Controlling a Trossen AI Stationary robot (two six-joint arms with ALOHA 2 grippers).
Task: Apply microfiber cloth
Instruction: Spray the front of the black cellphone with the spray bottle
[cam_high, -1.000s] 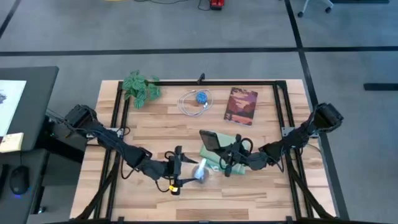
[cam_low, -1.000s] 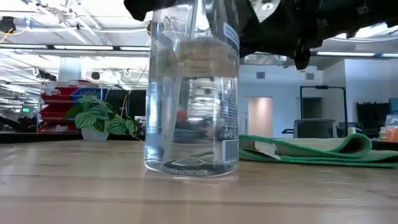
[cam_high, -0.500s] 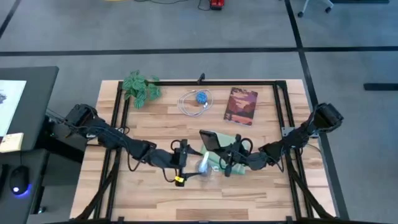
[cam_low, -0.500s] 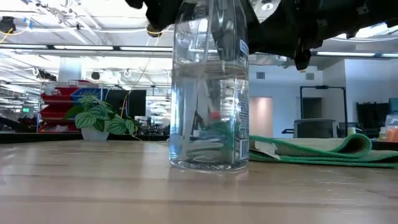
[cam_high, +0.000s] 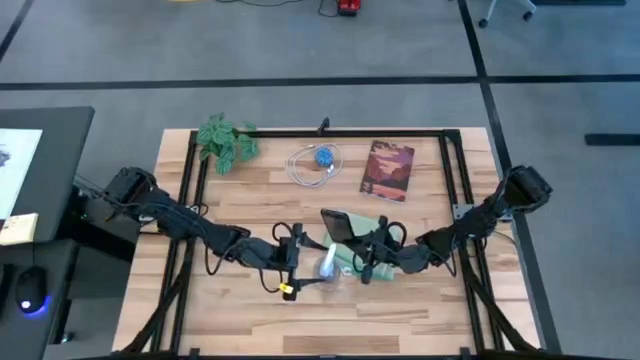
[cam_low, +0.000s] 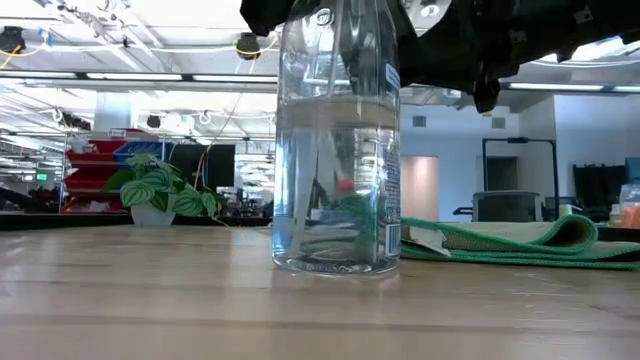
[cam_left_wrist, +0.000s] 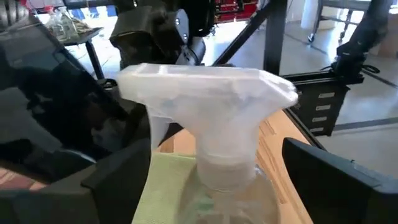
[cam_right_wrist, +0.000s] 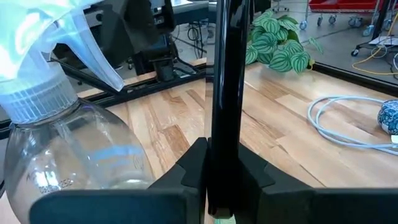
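Holding a black phone (cam_high: 337, 226) upright, the right pincer (cam_high: 368, 250) is closed; left pincer (cam_high: 303, 262) straddles the spray bottle (cam_high: 327, 268), jaws apart; cloth (cam_high: 352, 258) unused.

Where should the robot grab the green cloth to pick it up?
Probably its puffy folded end: the microfiber cloth lies flat elsewhere, but that end curls up off the table. Come in from the side away from the spray bottle, low and level. The right gripper already holds the phone.
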